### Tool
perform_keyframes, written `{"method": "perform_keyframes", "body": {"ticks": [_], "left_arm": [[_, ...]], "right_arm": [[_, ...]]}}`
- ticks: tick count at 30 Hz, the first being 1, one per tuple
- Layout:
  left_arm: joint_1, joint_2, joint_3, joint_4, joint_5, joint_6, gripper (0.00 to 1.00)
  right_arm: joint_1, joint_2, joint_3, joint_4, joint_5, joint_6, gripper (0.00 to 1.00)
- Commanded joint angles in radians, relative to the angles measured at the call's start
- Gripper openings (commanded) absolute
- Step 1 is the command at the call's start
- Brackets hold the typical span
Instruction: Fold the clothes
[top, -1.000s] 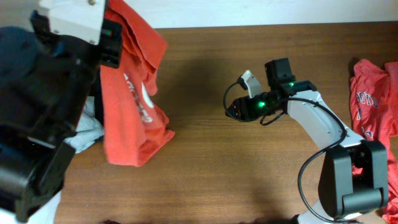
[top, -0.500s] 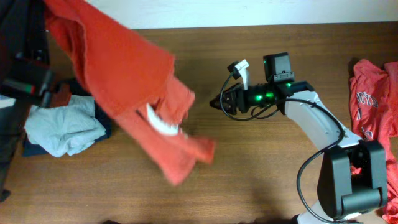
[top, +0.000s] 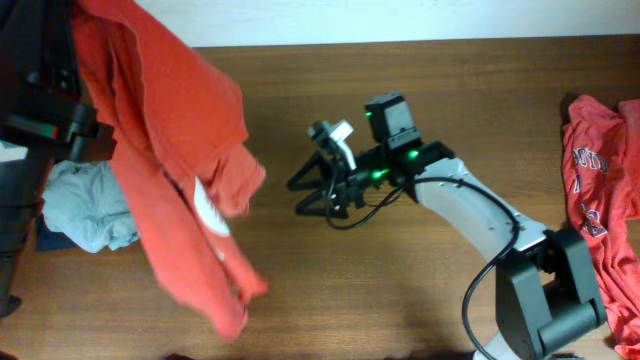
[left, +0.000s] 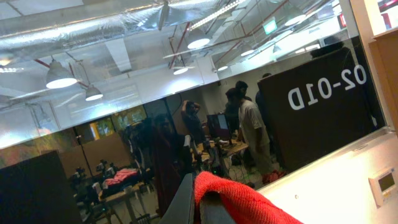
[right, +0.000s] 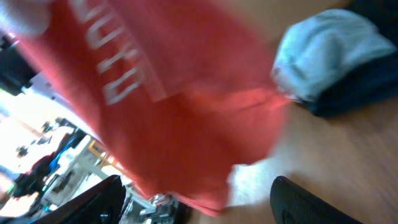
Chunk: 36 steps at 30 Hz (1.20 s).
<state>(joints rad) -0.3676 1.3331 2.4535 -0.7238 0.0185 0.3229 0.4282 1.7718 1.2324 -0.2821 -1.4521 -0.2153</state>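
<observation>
An orange-red T-shirt (top: 170, 150) with white print hangs in the air over the table's left side. In the left wrist view my left gripper (left: 199, 190) is shut on a fold of this shirt (left: 249, 202); in the overhead view the jaws are out of frame. My right gripper (top: 305, 192) stands open just right of the hanging shirt, with nothing between its fingers. Through the right wrist view the shirt (right: 174, 93) fills the upper left and middle of the frame, blurred, in front of the open gripper (right: 199, 205). A second orange-red shirt (top: 600, 170) lies crumpled at the right edge.
A pale grey garment (top: 85, 205) lies on a navy one (top: 40, 238) at the left, partly under the hanging shirt; both show in the right wrist view, grey (right: 336, 43) over navy (right: 354, 93). Bare wooden table (top: 400, 290) lies between the arms.
The right arm has reached left toward the hanging shirt and its jaws have spread wider. The shirt has swung and now hangs more to the left, lower hem nearer the front.
</observation>
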Motion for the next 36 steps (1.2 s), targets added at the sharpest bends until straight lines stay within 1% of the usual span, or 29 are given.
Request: {"method": "perform_keyframes", "body": {"ticks": [1,2,4,6,8,10,13,16,23,24,26,28,31,34,36], "left_arm": [[-0.003,-0.004,0.017,0.005,-0.014,0.016,0.0],[-0.003,-0.004,0.017,0.005,-0.014,0.016,0.0],[-0.003,-0.004,0.017,0.0,-0.014,0.016,0.0],[-0.003,-0.004,0.017,-0.006,-0.014,0.016,0.0],[-0.003,-0.004,0.017,-0.01,-0.014,0.016,0.0],[-0.003,-0.004,0.017,-0.014,-0.014,0.015,0.0],[-0.003,-0.004,0.017,-0.014,-0.014,0.015,0.0],[-0.003,-0.004,0.017,-0.014,-0.014,0.015,0.0],[-0.003,-0.004,0.017,-0.013,-0.014,0.016,0.0],[-0.003,-0.004,0.017,-0.013,-0.014,0.016,0.0],[-0.003,-0.004,0.017,-0.013,-0.014,0.016,0.0],[-0.003,-0.004,0.017,-0.013,0.008,0.015,0.0],[-0.003,0.006,0.017,-0.008,0.083,0.006,0.0],[-0.003,0.019,0.017,-0.01,0.084,0.003,0.0],[-0.003,0.029,0.017,-0.013,0.121,0.0,0.0]], "right_arm": [[0.061,-0.019,0.013,0.064,-0.01,0.036,0.79],[0.085,-0.019,0.013,0.098,0.062,0.093,0.79],[0.104,-0.019,0.013,0.145,0.191,0.144,0.79],[0.107,-0.019,0.013,0.211,0.266,0.206,0.79],[0.103,-0.019,0.013,0.321,0.298,0.283,0.79],[0.092,-0.019,0.013,0.464,0.327,0.394,0.79],[0.061,-0.019,0.013,0.565,0.365,0.476,0.79],[0.027,-0.019,0.013,0.598,0.311,0.494,0.78],[-0.072,-0.019,0.013,0.715,-0.026,0.482,0.79],[-0.084,-0.019,0.013,0.72,-0.049,0.483,0.79],[-0.115,-0.019,0.013,0.72,-0.039,0.509,0.78],[-0.112,-0.019,0.013,0.72,-0.005,0.521,0.79],[-0.052,-0.019,0.013,0.716,0.109,0.539,0.79],[-0.016,-0.019,0.013,0.716,0.165,0.539,0.79],[-0.006,-0.019,0.013,0.708,0.198,0.539,0.79]]}}
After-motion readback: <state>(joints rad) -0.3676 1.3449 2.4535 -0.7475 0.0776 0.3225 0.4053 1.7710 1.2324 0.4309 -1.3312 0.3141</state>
